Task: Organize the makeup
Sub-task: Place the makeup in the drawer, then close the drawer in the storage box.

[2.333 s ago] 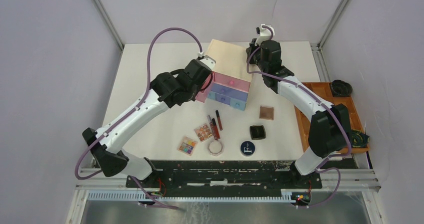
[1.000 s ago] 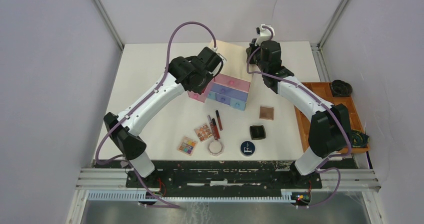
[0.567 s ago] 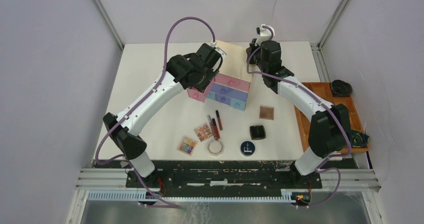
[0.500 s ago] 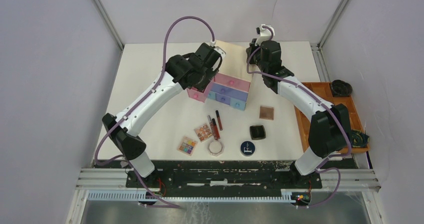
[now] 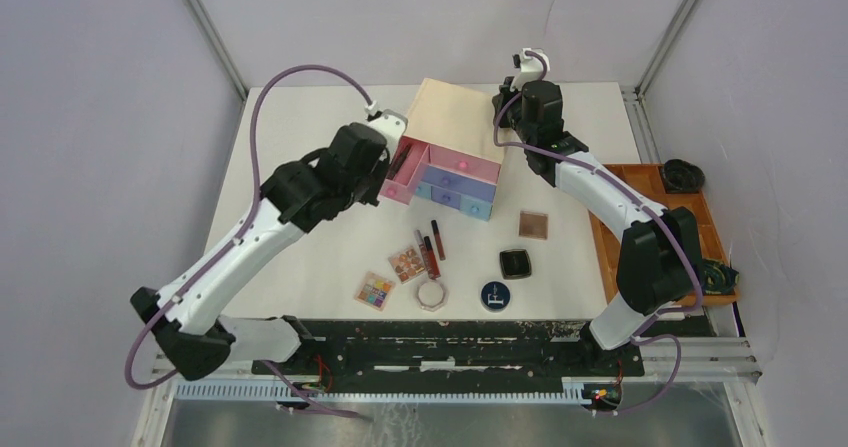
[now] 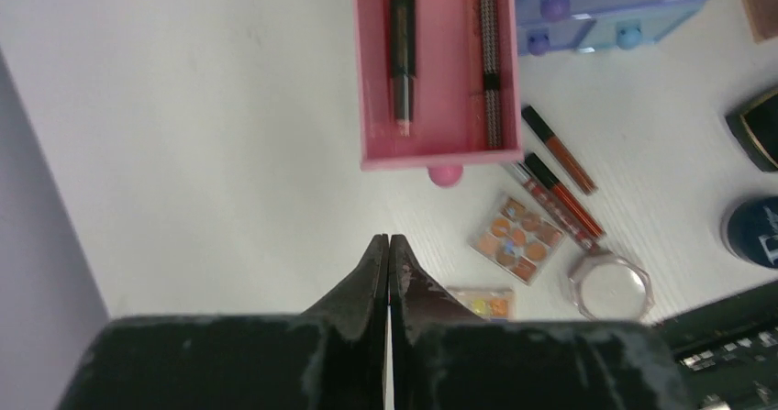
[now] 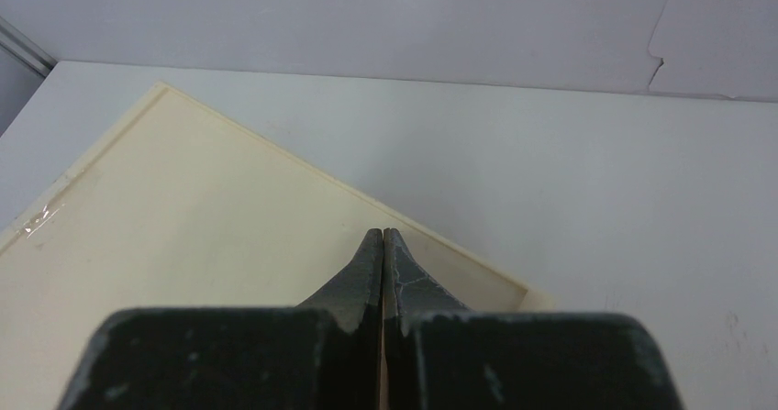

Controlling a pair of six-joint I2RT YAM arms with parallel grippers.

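The pink drawer (image 5: 405,172) of the beige box (image 5: 452,115) stands pulled out, with two slim tubes (image 6: 401,52) lying in it. My left gripper (image 6: 387,238) is shut and empty, above bare table just left of and nearer than the drawer. More makeup lies in front of the box: three slim tubes (image 5: 430,247), two eyeshadow palettes (image 5: 376,290), a pale octagonal jar (image 5: 433,294), a round dark-blue compact (image 5: 494,295), a black compact (image 5: 515,263) and a brown compact (image 5: 533,225). My right gripper (image 7: 383,231) is shut and empty over the box's back right corner.
Purple and blue drawers (image 5: 455,189) sit shut beside the pink one. An orange-brown tray (image 5: 603,247) with dark coiled items (image 5: 683,175) stands at the table's right edge. The right arm (image 5: 590,182) reaches across the right side of the table.
My left arm has drawn back from over the pink drawer, to the left and toward the near edge, uncovering the drawer. The right arm has not moved.
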